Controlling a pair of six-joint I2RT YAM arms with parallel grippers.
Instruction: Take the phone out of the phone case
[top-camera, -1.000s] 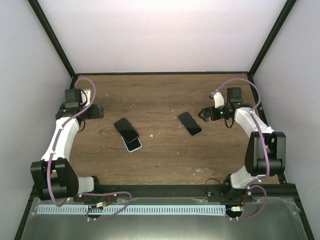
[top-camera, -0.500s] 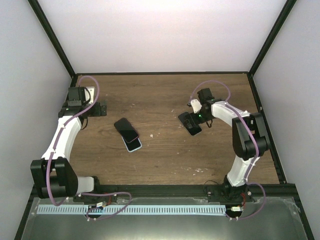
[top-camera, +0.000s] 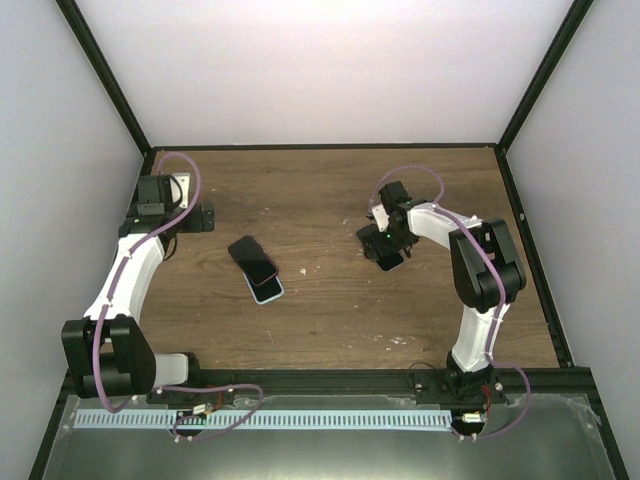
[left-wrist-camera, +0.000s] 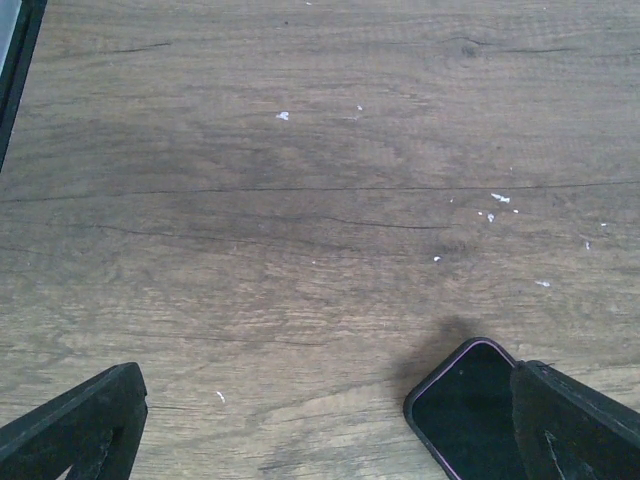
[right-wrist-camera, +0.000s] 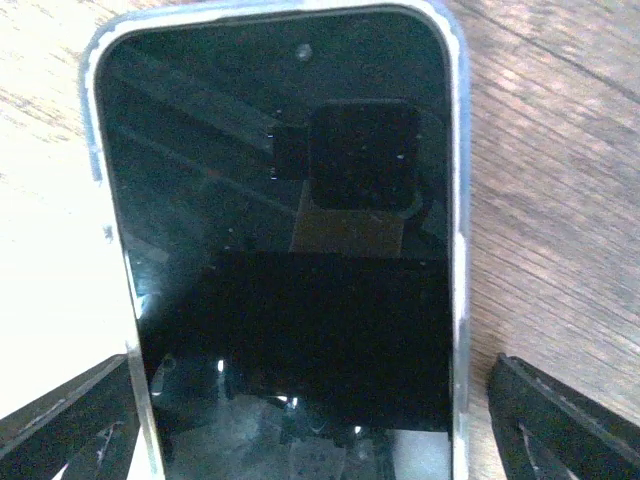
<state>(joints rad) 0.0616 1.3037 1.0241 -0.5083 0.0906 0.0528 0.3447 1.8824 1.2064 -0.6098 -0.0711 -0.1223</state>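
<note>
on the right half of the worktop (top-camera: 320, 190), the phone (right-wrist-camera: 290, 250) lies flat, screen up, seated in its phone case (right-wrist-camera: 457, 200). the case shows as a pale bluish rim around the dark screen. the right arm reaches over this unit, and in the overhead view most of the phone is covered by the wrist.

right fingers (right-wrist-camera: 560, 420): spread wide, one on each long side of the cased phone, about midway along its length. nothing is clamped. whether either finger touches the case rim cannot be told.

left fingers (left-wrist-camera: 80, 420): spread wide, high over bare wood near the far left corner of the worktop. nothing is held.

two further handsets lie left of centre, well apart from the cased phone. a dark phone (top-camera: 252, 257) partly overlaps a light-edged phone (top-camera: 268, 290) at its near end. in the left wrist view, one rounded corner of the dark phone appears just beside the right-hand finger, raised off the wood.

small pale specks are scattered on the wood surface.
</note>
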